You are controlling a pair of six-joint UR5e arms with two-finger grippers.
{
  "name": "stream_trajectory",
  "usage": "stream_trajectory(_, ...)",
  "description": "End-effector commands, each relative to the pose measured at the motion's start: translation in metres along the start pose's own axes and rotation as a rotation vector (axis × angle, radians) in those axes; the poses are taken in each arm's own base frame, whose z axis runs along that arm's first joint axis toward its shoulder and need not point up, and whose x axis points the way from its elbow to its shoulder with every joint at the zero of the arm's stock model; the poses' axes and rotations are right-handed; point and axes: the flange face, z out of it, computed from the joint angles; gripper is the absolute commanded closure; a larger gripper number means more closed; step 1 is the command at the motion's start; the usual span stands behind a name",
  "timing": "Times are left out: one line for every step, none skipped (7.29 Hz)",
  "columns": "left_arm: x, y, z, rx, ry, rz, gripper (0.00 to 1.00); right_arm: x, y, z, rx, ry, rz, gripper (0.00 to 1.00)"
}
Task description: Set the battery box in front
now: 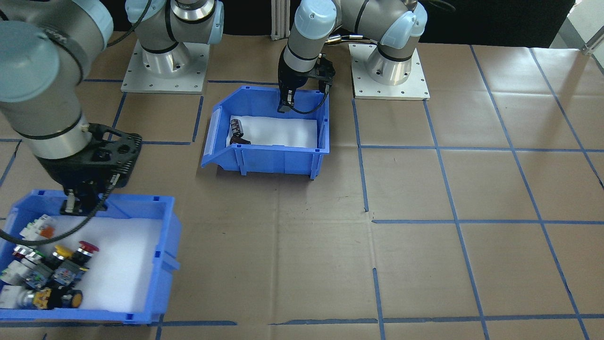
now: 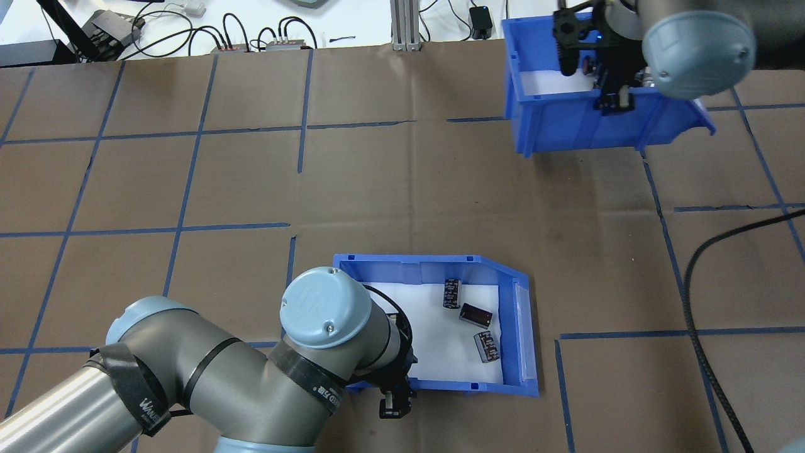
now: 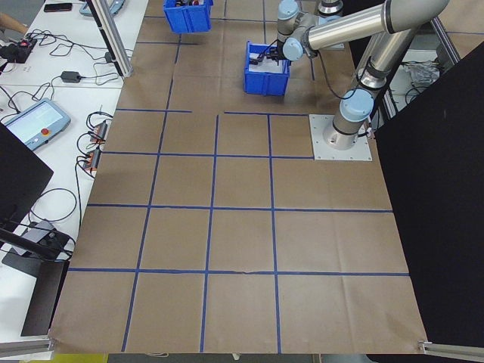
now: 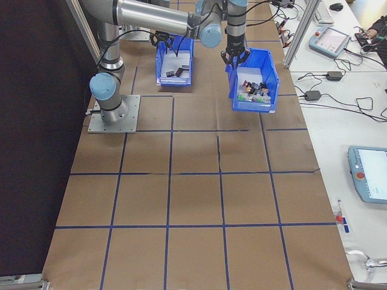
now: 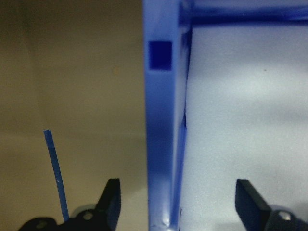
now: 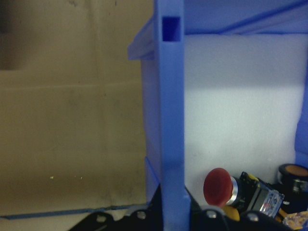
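Battery box (image 2: 434,270): a blue plastic bin with a sloped cut-away end, lined with white foam (image 2: 440,358), standing on the brown paper-covered table (image 2: 402,189) close to the robot's base, at about 6 o'clock in the overhead view. Three dark cylindrical cells (image 2: 471,314) lie inside, toward the cut-away end at the bin's 3 o'clock side.

Left gripper (image 5: 175,204): jaws wide apart and straddling the battery box's wall, as the left wrist view shows: one finger (image 5: 111,199) hangs outside over the table, the other (image 5: 250,199) inside over the foam, neither touching the wall. In the overhead view this gripper sits at the bin's 7 o'clock corner.

Switch bin (image 2: 566,132): a like blue bin at about 1 o'clock in the overhead view, far from the base. It holds colourful push-button switches (image 1: 52,276), among them a red mushroom-head button (image 6: 219,185).

Right gripper (image 6: 172,211): fingers closed narrowly on the switch bin's wall, the wall pinched between them at the lower edge of the right wrist view.

Blue tape lines (image 1: 439,148) divide the table into squares.
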Motion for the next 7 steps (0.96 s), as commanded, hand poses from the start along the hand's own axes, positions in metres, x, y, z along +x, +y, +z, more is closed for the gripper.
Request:
stream_trajectory(-0.004,-0.004,-0.006,-0.022,0.065,0.038,1.00,-0.048,0.059,0.008,-0.014,0.017,-0.037,1.00)
stream_trajectory(0.005,-0.009,-0.010,-0.016,0.083,0.065,1.00,-0.079,0.053,0.009,0.002,0.008,-0.040,1.00)
stream_trajectory(0.029,-0.030,-0.028,0.046,0.144,0.081,1.00,-0.116,0.046,0.006,0.002,0.018,-0.056,1.00)
stream_trajectory(0.050,-0.059,-0.047,0.057,0.155,0.041,1.00,-0.135,0.044,0.010,-0.015,0.065,-0.099,1.00)
stream_trajectory(0.073,-0.089,-0.069,0.069,0.148,0.075,1.00,-0.145,0.045,0.018,-0.012,0.049,-0.094,1.00)
stream_trajectory(0.100,-0.111,-0.083,0.072,0.145,0.052,1.00,-0.151,0.043,0.022,-0.009,0.037,-0.090,1.00)
stream_trajectory(0.127,-0.115,-0.087,0.070,0.139,0.066,1.00,-0.163,0.039,0.026,0.002,0.027,-0.091,1.00)
